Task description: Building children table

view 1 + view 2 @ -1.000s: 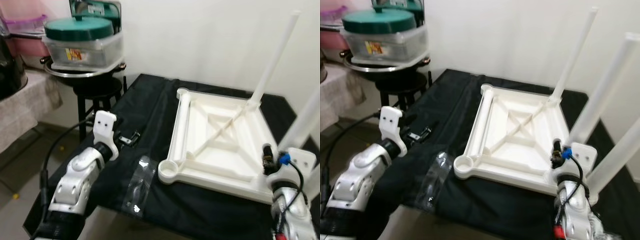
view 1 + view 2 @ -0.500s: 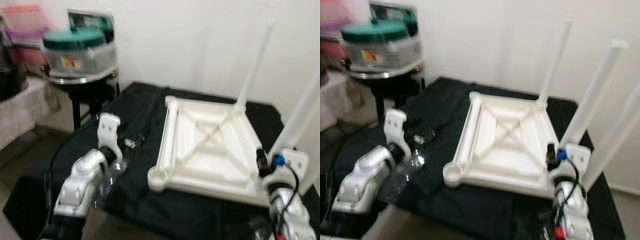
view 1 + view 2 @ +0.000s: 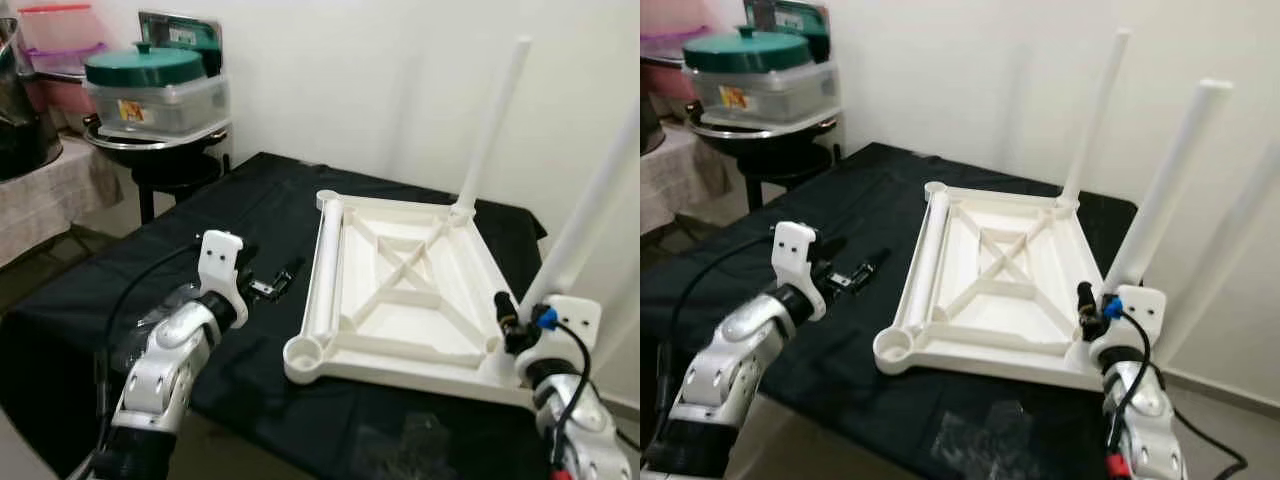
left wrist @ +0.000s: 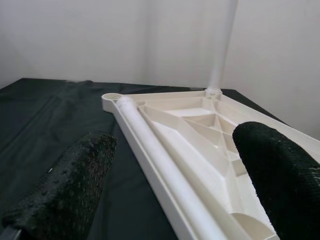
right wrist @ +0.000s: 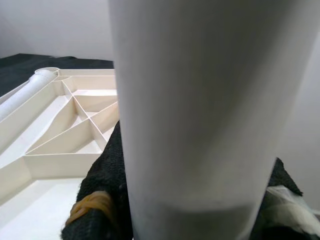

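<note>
Right gripper (image 5: 200,200) sits at the near right corner of the upturned white table top (image 3: 400,290); its black fingers (image 5: 107,170) are pressed to either side of a white table leg (image 5: 200,100) that blocks most of the right wrist view, so the socket under the leg is hidden and I cannot tell how deep it is seated. In the head views the fingertips are masked by the wrist mount. That leg (image 3: 1165,180) stands upright at the corner; a second upright leg (image 3: 490,120) stands at the far right corner, and a blurred white shaft at the right frame edge is cut off. A loose leg (image 3: 325,265) lies flat along the left rail of the table top, one end at the far left corner, with the empty round socket (image 3: 303,351) open at the near left corner. The table top lies underside up on a black cloth (image 3: 150,260). Left gripper (image 4: 170,190) hovers above the cloth just left of the table top, fingers (image 4: 70,185) spread wide and holding nothing. A crumpled clear plastic bag (image 3: 980,435) lies near the front edge; contents cannot be made out. On a stool at far left, a clear lidded tub with a green lid (image 3: 150,85) rests on a metal tray; a label shows but contents are unclear.
</note>
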Controlling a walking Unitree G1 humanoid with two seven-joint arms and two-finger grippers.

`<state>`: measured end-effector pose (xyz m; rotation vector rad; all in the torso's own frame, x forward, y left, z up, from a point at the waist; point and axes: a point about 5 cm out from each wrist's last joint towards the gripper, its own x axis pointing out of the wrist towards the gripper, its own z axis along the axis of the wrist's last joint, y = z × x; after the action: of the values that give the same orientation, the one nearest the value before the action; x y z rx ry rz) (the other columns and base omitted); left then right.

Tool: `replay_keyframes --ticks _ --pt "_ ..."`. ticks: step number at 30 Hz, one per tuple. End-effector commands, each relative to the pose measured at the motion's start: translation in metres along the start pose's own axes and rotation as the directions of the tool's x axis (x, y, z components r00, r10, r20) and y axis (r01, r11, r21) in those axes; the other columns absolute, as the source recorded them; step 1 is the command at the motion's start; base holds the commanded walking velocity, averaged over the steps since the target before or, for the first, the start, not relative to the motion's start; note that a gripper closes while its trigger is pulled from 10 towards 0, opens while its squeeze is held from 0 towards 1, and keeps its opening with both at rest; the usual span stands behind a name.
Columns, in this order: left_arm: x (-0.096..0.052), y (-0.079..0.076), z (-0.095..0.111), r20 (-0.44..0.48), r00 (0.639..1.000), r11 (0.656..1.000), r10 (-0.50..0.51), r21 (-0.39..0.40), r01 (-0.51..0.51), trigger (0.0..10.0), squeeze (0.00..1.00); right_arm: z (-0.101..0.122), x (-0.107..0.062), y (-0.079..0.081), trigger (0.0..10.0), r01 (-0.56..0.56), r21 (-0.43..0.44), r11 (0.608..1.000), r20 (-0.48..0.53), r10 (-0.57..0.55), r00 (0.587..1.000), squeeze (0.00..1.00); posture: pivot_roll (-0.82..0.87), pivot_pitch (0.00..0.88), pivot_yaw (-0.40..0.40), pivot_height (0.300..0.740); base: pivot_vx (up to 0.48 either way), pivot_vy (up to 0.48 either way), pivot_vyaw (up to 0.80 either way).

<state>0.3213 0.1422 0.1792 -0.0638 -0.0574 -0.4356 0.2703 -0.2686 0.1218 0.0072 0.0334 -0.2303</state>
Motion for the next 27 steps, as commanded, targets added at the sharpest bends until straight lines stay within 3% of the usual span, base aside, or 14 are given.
replay_keyframes --ticks 1,7,27 --pt "-0.002 0.005 0.000 -0.012 1.000 1.000 0.018 0.008 -0.017 10.0 0.00 -0.034 -0.009 -0.011 10.0 0.038 -0.011 0.999 -0.168 -0.039 0.985 0.00 0.03 0.000 -0.070 0.740 0.000 -0.480 0.00" --pt "-0.002 0.005 0.001 -0.009 1.000 1.000 0.025 0.013 -0.025 10.0 0.00 -0.036 -0.006 -0.003 10.0 -0.042 -0.010 0.999 -0.182 0.039 0.982 0.00 0.04 0.000 -0.070 0.740 0.000 -0.474 0.00" --pt "0.000 0.007 -0.001 -0.031 0.997 0.997 0.073 0.030 -0.072 10.0 0.00 -0.029 0.009 0.008 10.0 -0.135 -0.010 0.991 -0.155 0.131 0.979 0.00 0.05 0.000 -0.072 0.740 0.000 0.000 0.00"
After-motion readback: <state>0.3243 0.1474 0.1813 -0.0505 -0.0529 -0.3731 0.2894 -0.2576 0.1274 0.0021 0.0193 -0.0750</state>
